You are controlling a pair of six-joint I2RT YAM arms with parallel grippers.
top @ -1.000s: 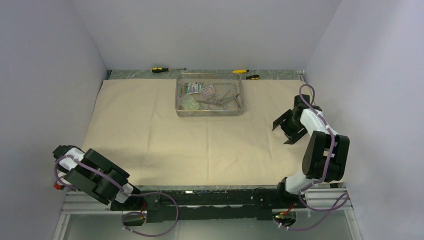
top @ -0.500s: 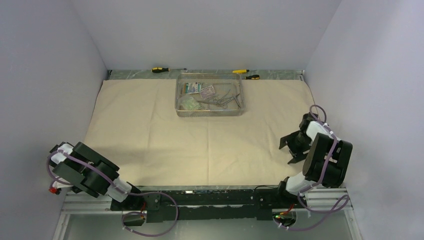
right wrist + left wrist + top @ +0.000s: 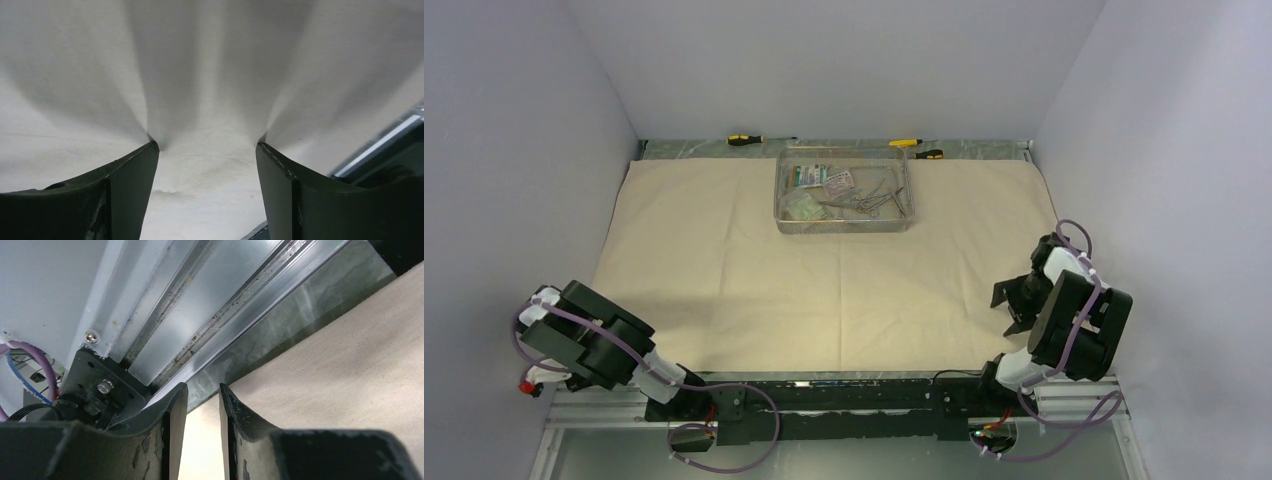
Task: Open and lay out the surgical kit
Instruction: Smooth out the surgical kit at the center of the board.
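Observation:
The beige wrap cloth (image 3: 754, 280) lies spread flat over the table. On its far middle stands the silver wire-mesh tray (image 3: 845, 229), holding the steel clamps and tweezers (image 3: 865, 198) and printed packets (image 3: 820, 178). My left arm (image 3: 589, 340) is folded at the near left corner and hides its gripper from above. In the left wrist view the left gripper (image 3: 202, 388) hangs over the cloth's near edge (image 3: 350, 360), jaws narrowly apart with nothing between them. My right gripper (image 3: 1016, 300) (image 3: 206, 145) is open wide, tips down on the cloth (image 3: 210, 75) near its right edge.
Yellow-and-black screwdrivers (image 3: 759, 138) (image 3: 916, 147) lie on the bare strip behind the cloth. Grey walls close in on the left, back and right. An aluminium rail (image 3: 200, 320) runs along the table's near edge beside the left gripper.
The right arm has drawn back toward the near right corner and come down onto the cloth. The left arm has folded further left, and its jaws have narrowed.

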